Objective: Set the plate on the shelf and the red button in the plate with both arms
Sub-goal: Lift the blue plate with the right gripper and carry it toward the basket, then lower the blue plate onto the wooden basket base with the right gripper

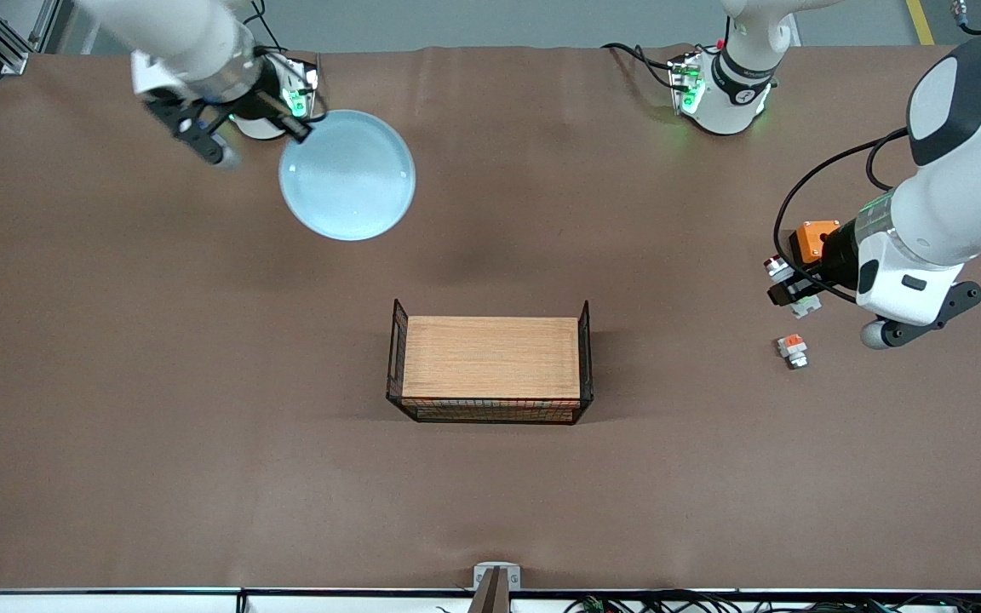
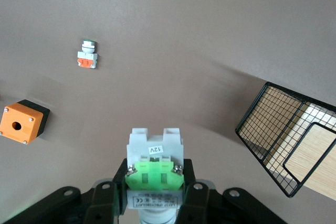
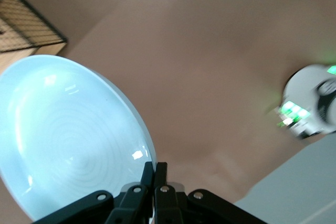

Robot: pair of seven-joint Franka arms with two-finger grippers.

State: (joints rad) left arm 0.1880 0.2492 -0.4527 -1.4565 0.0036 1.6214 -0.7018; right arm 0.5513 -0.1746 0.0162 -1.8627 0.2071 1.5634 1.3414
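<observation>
Right gripper (image 1: pixel 299 128) pinches rim of pale blue plate (image 1: pixel 347 174), lifted over table near right arm's base. Left gripper (image 2: pixel 155 192) clamps red button (image 2: pixel 155 156) in air over left arm's end. Carry plate level toward wire basket (image 1: pixel 490 362); keep plate untilted, lower slowly onto wooden board (image 1: pixel 490 358).

Wire basket (image 1: pixel 490 409) with wooden block (image 1: pixel 492 356), orange box (image 2: pixel 21 121), orange-topped white part (image 1: pixel 792 350)

Open brown table (image 1: pixel 201 383) is lying all around the wire basket (image 1: pixel 490 362), which is standing mid-table with a wooden board (image 1: pixel 490 356) seemingly covering its floor. Toward the left arm's end, an orange box (image 2: pixel 21 121) and an orange-topped white part (image 1: pixel 792 350) are crowding the cloth.
</observation>
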